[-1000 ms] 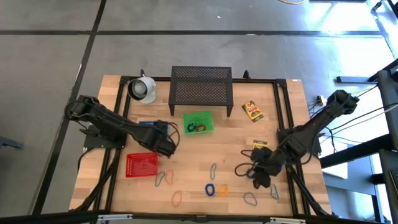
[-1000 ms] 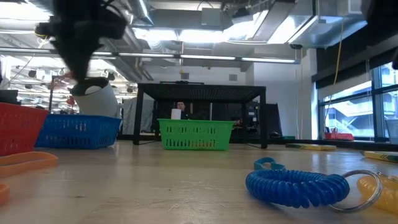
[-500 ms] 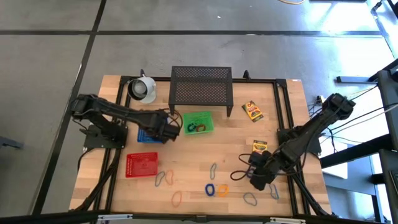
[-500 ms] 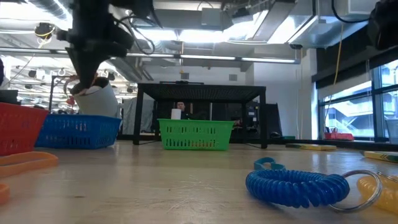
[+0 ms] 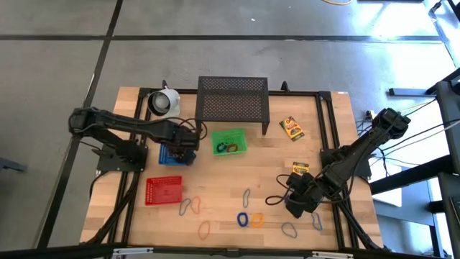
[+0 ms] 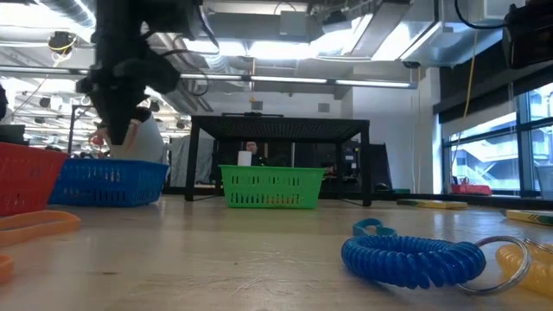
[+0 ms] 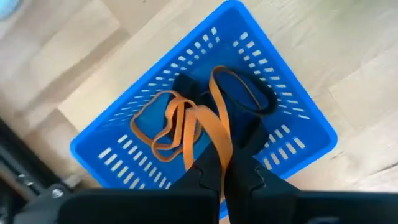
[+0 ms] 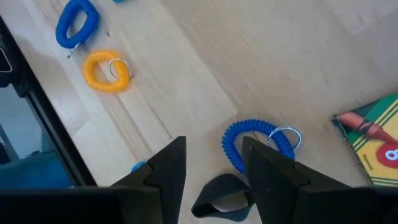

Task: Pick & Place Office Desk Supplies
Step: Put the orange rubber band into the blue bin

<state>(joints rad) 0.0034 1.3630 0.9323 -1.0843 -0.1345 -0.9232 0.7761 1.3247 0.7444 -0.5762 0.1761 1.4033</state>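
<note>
My left gripper (image 5: 180, 144) hangs over the blue basket (image 5: 170, 154), shut on an orange rubber band (image 7: 214, 118). Inside the blue basket (image 7: 292, 124) lie a black band (image 7: 258, 96) and more orange loops (image 7: 155, 130). My right gripper (image 5: 295, 202) stands open near the table's near right, low over a blue coil keychain (image 8: 252, 140). A black band (image 8: 219, 194) shows between its fingers; I cannot tell whether they touch it. Loose bands (image 5: 188, 207) and two coils (image 5: 249, 219) lie flat along the near edge. My left gripper pinches the orange band's upper strands (image 7: 217, 154) between its two fingers, from above, pointing down. The band hangs slack below the fingers, down into the blue basket. Whether its lower end rests on the basket's floor cannot be told.
A red basket (image 5: 164, 190) sits near the blue one, a green basket (image 5: 229, 142) toward the middle. A black mesh stand (image 5: 232, 99) and a white cup (image 5: 164, 102) are at the far edge. Two yellow crayon boxes (image 5: 291, 128) (image 5: 300, 168) lie on the right.
My left gripper has carried the orange band from beside the red basket toward the table's far edge and now hangs over the blue basket, still shut. My right gripper has sunk a little toward the table.
</note>
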